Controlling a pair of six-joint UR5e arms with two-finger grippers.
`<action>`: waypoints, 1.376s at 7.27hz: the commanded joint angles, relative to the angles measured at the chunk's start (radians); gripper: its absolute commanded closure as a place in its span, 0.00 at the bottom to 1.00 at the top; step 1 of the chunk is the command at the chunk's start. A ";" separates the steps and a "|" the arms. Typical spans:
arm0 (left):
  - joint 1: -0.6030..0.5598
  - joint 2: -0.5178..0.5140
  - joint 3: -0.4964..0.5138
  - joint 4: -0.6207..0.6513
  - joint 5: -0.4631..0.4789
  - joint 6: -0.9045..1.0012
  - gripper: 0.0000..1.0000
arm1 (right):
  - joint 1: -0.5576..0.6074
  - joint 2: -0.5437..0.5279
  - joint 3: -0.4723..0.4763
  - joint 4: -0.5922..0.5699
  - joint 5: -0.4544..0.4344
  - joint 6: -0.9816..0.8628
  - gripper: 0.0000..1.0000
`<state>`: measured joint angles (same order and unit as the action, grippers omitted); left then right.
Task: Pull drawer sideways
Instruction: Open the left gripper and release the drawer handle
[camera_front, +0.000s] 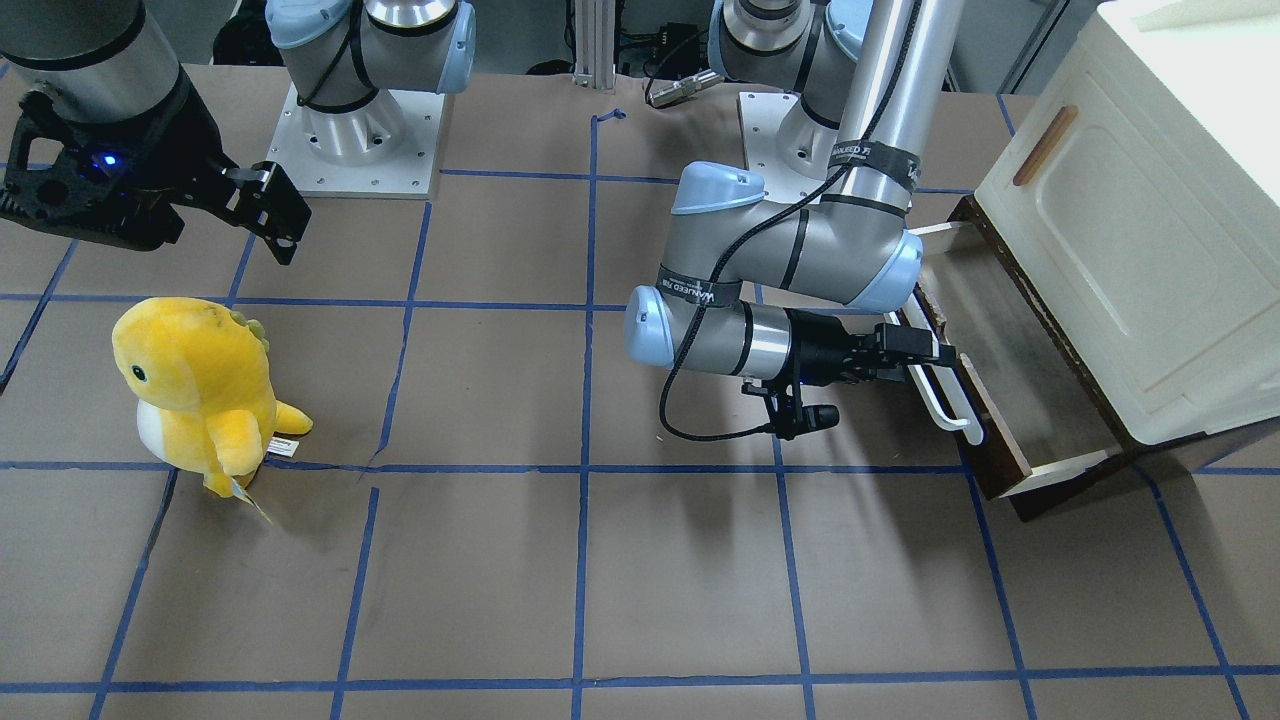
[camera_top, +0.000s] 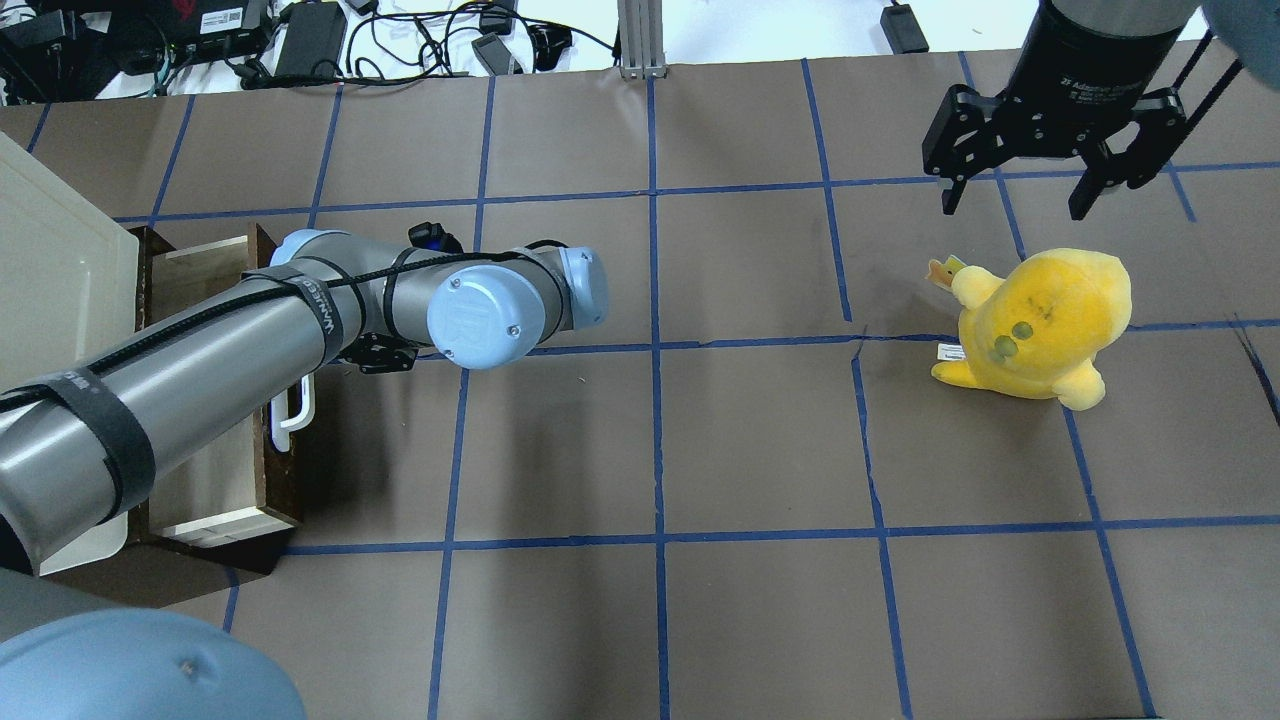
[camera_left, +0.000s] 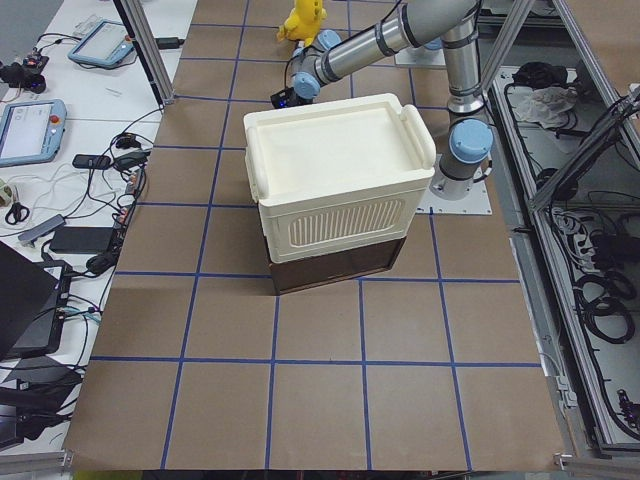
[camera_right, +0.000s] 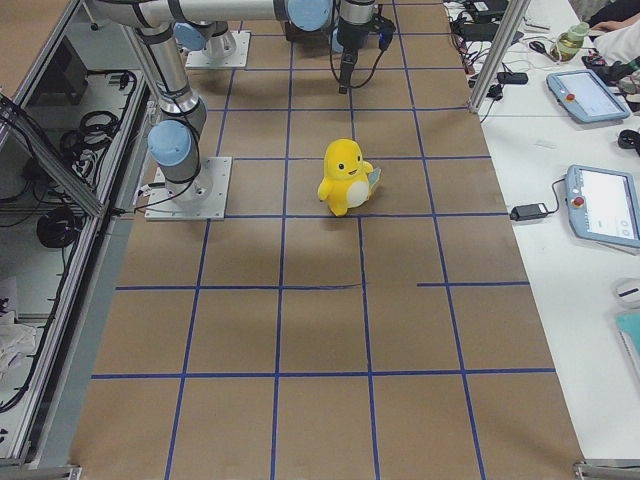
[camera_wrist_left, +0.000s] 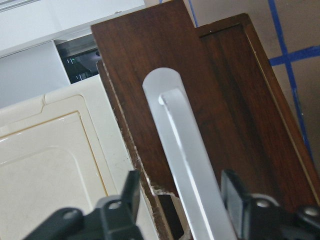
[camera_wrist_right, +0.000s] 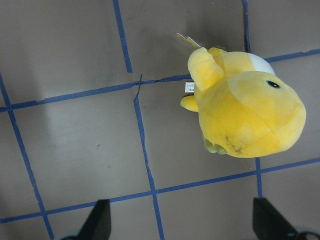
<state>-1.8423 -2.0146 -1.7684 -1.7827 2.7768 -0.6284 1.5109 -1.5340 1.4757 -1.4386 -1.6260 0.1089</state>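
Left end effector (camera_front: 922, 349) is down at the drawer (camera_front: 1012, 380), over at the left end of the desk (camera_front: 650, 580). The wrist cam shows the fingers (camera_wrist_left: 132, 190) apart with the white handle (camera_front: 947, 407) running between them. So it's straddling the bar, not clamped on it. One finger looks like it's right up against the handle and there's a visible gap on the other side.

The drawer sits under a cream cabinet (camera_front: 1130, 230) and is slid partway out, so you can see its pale inside. Its dark wood front faces the middle of the desk.

Right end effector (camera_top: 1014, 205) hangs in the air over the right side of the desk, fingers wide apart and holding nothing. A yellow plush (camera_top: 1045, 320) stands upright on the desk near it, and the two aren't touching.
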 joint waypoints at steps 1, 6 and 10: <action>-0.003 0.039 0.078 0.003 -0.161 0.092 0.00 | 0.000 0.000 0.000 0.000 0.000 0.000 0.00; 0.073 0.212 0.194 0.189 -0.821 0.345 0.00 | 0.000 0.000 0.000 0.000 0.000 0.000 0.00; 0.118 0.361 0.234 0.186 -1.064 0.378 0.00 | 0.000 0.000 0.000 0.000 0.000 0.000 0.00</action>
<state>-1.7432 -1.6980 -1.5390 -1.5959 1.7728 -0.2716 1.5108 -1.5340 1.4757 -1.4389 -1.6260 0.1089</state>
